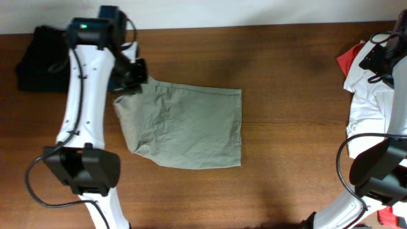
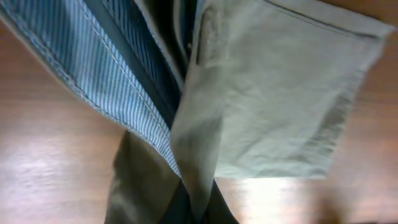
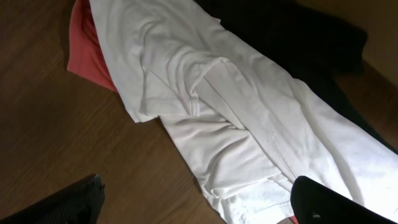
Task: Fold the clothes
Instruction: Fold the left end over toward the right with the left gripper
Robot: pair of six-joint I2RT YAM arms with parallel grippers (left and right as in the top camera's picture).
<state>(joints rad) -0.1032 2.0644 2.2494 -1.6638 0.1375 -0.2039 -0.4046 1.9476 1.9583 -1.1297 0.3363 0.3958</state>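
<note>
The khaki shorts (image 1: pixel 184 127) lie folded on the table's middle left. My left gripper (image 1: pixel 130 79) is at their upper left corner, shut on the khaki fabric. In the left wrist view the shorts (image 2: pixel 273 93) hang from the jaws (image 2: pixel 199 214), with a blue striped inner lining (image 2: pixel 106 81) showing. My right gripper (image 1: pixel 381 60) is at the far right over a white garment (image 1: pixel 375 102), open and empty. The right wrist view shows the white garment (image 3: pixel 236 124), a red garment (image 3: pixel 87 50) under it, a black garment (image 3: pixel 292 37) behind, and the open jaws (image 3: pixel 199 208).
A black garment (image 1: pixel 38 57) lies at the table's back left corner. A red garment (image 1: pixel 348 58) peeks out at the back right by the white one. Bare wooden table (image 1: pixel 292 127) lies between the shorts and the right pile.
</note>
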